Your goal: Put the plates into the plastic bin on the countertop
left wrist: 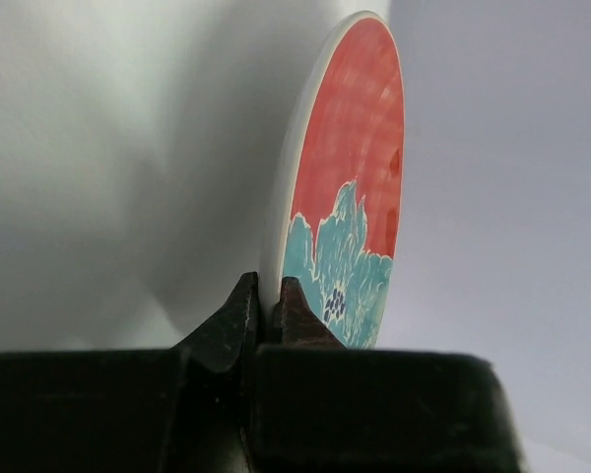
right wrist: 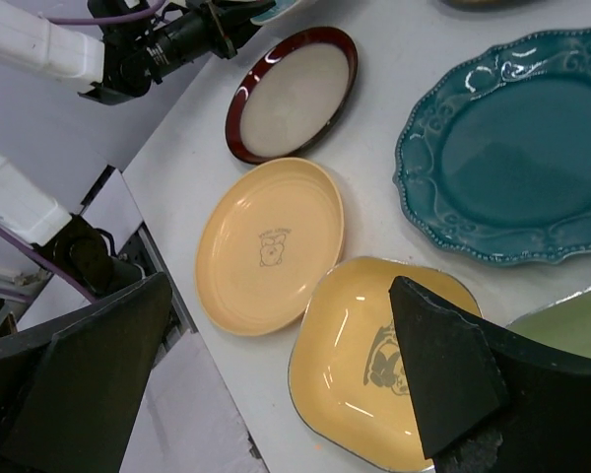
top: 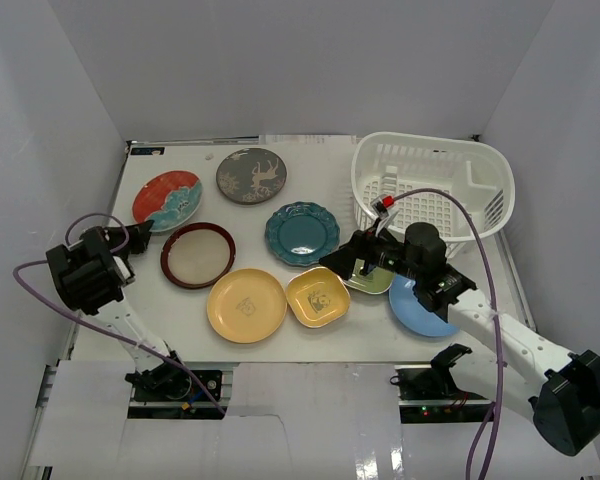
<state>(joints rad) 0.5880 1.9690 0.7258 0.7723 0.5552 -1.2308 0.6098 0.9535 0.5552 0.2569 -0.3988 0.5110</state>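
Bright even light, soft shadows, glare on square yellow plate, left claw perhaps blurred.

The plastic bin is open on top, but a purple cable arcs over its near rim. Bare worktop lies between the dark grey plate and the bin. The teal plate, round yellow plate and square yellow plate lie close together, with narrow gaps. The right arm covers much of the light blue plate and green plate. Grey walls close in left, back and right
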